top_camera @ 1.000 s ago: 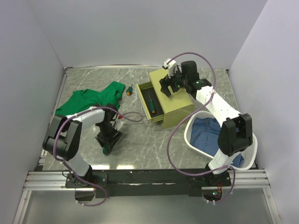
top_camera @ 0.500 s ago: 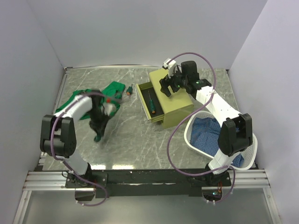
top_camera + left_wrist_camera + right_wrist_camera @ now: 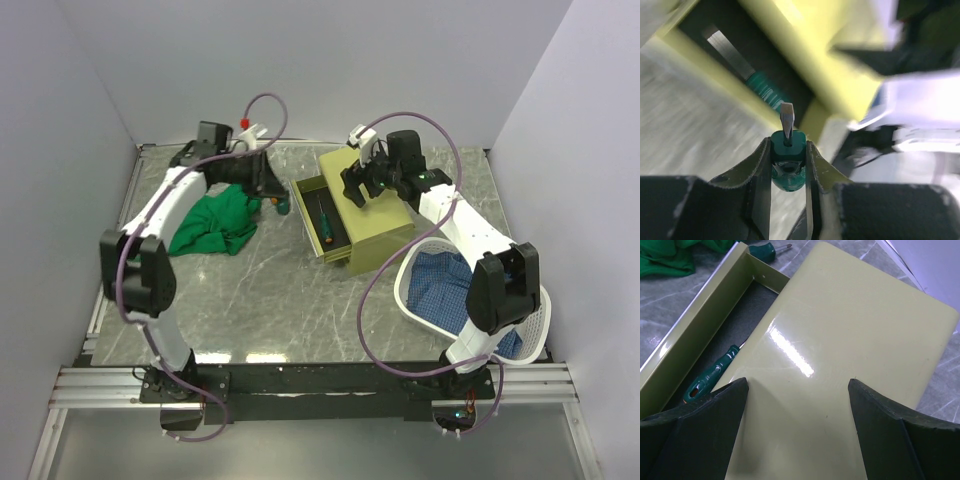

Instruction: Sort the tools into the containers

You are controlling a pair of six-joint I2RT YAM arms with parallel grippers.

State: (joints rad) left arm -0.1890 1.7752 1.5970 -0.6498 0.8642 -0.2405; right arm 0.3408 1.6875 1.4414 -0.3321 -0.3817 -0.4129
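Observation:
The olive-yellow chest [image 3: 380,228] stands right of centre with one drawer [image 3: 306,212] pulled out to the left. A green-handled screwdriver [image 3: 325,222] lies in that drawer, also seen in the right wrist view [image 3: 709,378]. My left gripper [image 3: 274,191] is just left of the drawer, shut on another green-handled screwdriver [image 3: 788,146], whose blade points at the drawer rim [image 3: 715,75]. My right gripper [image 3: 368,188] hovers open and empty over the chest top [image 3: 850,340]. A third screwdriver [image 3: 766,249] shows past the drawer's far corner. Hammer and hex keys are out of view.
A green cloth [image 3: 213,222] lies bunched left of the drawer. A white mesh basket [image 3: 537,335] holding blue checked fabric stands at the right front, close to the chest. Grey walls close in the table on three sides.
My left arm swung from the table's near left to the far side, carrying the screwdriver beside the open drawer. The green cloth is now bunched up. The right arm has not moved.

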